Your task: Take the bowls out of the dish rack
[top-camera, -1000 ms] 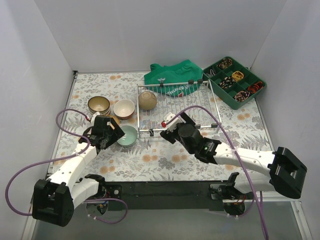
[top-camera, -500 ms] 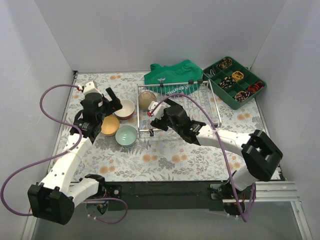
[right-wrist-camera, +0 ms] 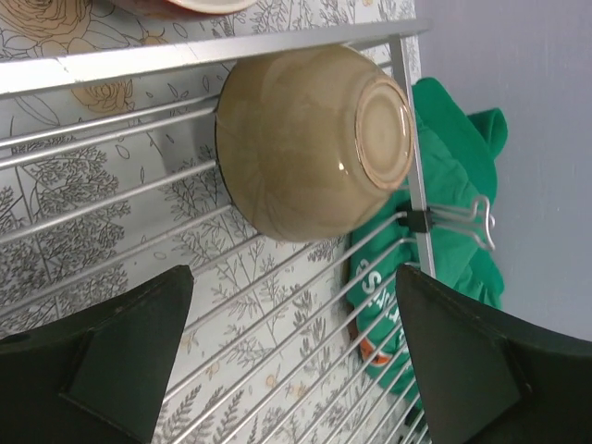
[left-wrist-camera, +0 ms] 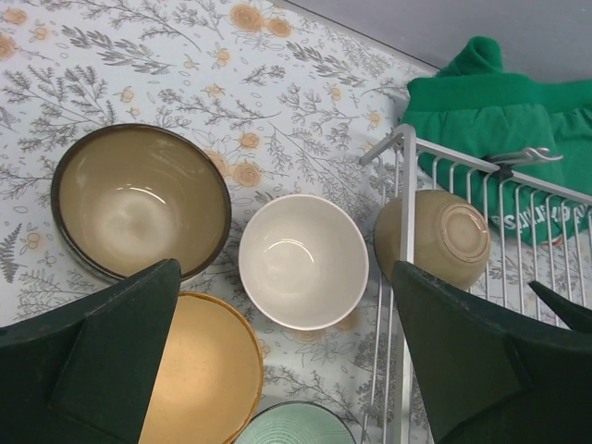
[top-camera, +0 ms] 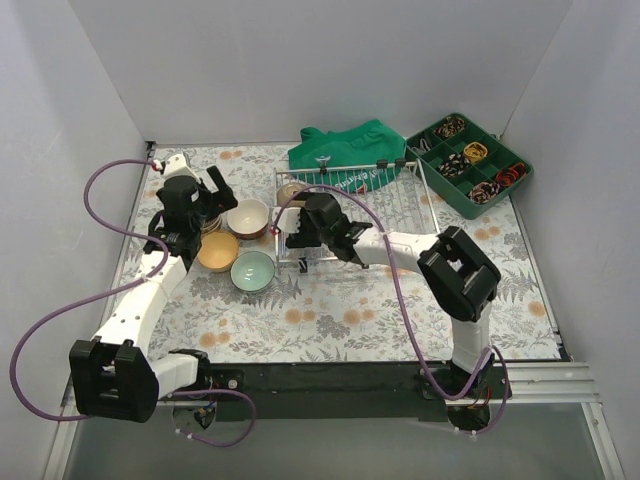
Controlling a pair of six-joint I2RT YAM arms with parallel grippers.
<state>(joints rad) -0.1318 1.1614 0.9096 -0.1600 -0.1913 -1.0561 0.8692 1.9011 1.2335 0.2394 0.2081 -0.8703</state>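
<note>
**Though several bowls stand on the table, one lies in the rack**

Where the dish rack (top-camera: 395,215) sits mid-table, a tan bowl (right-wrist-camera: 310,139) lies in its far left corner. It is tipped over with its foot ring showing and rests against the raised side rail.

Left gripper (left-wrist-camera: 285,270): spread wide, holding nothing. It hangs above the bowls on the table (top-camera: 330,315).

Right gripper (right-wrist-camera: 294,274): spread wide, holding nothing. It sits low over the rack wires, just beside the tan bowl and not touching it.

Surroundings, left of the rack:
- A dark-rimmed bowl (left-wrist-camera: 139,203), a white bowl (left-wrist-camera: 301,259), a yellow bowl (left-wrist-camera: 203,370) and a pale green bowl (top-camera: 252,270) are all upright and close together.
- The white bowl sits just beside the rack's corner post.

Obstructions:
- The rack's side rail stands between the white bowl and the tan bowl.
- A green cloth (top-camera: 345,150) lies behind the rack and shows through its far wires.
- A metal clip (right-wrist-camera: 462,222) grips the far rail near the tan bowl.
- A green compartment tray (top-camera: 470,165) sits well apart, at the far right corner.
</note>
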